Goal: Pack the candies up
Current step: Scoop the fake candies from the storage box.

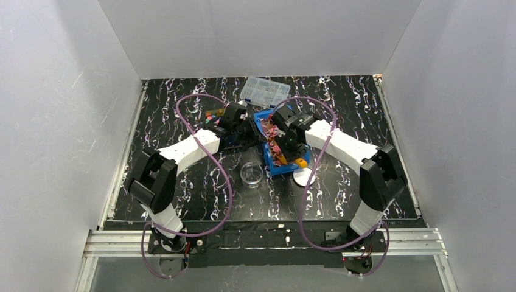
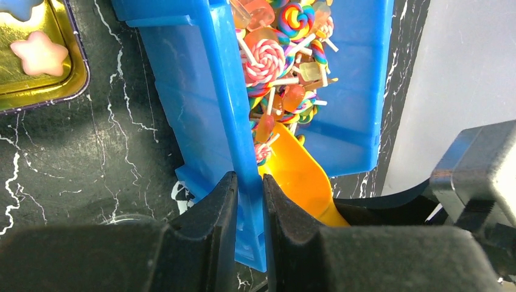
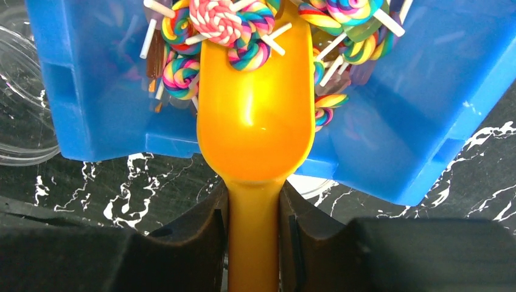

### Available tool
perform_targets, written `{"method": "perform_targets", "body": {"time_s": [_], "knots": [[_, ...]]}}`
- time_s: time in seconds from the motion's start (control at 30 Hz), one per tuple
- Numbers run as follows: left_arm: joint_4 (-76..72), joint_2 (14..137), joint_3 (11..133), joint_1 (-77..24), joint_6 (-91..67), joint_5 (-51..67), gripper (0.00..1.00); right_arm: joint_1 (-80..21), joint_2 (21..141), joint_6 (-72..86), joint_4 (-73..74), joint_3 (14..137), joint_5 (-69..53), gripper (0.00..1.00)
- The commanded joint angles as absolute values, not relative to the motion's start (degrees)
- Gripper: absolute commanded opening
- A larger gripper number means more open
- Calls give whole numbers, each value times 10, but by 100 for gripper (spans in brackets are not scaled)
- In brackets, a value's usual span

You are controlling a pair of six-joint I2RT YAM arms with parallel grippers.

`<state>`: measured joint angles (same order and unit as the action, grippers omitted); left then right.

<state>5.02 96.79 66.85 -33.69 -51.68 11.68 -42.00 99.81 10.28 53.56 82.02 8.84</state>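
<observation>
Left claw (image 2: 248, 184) and right claw (image 3: 254, 193) are both clamped, facing inward.

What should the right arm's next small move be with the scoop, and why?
Probably ease the orange scoop a little deeper under the candies: only a few lollipops lie on its tip, and most of its bowl is bare. The right gripper is shut on the handle, and the left gripper clamps the wall of the blue bin, so the bin should hold steady.

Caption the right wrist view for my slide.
Jaws clamp an orange scoop, its bowl among lollipops in a blue bin.
</observation>
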Motion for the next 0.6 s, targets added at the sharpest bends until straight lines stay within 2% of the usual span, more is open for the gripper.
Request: {"method": "perform_targets", "body": {"time_s": [0.0, 0.27, 0.57], "knots": [[134, 941, 676, -350, -475, 160, 0, -421, 930, 101, 411, 751, 105, 1], [168, 972, 722, -350, -449, 150, 0, -421, 844, 88, 310, 647, 104, 1], [181, 1016, 789, -346, -437, 146, 0, -421, 791, 84, 343, 632, 86, 1]]}}
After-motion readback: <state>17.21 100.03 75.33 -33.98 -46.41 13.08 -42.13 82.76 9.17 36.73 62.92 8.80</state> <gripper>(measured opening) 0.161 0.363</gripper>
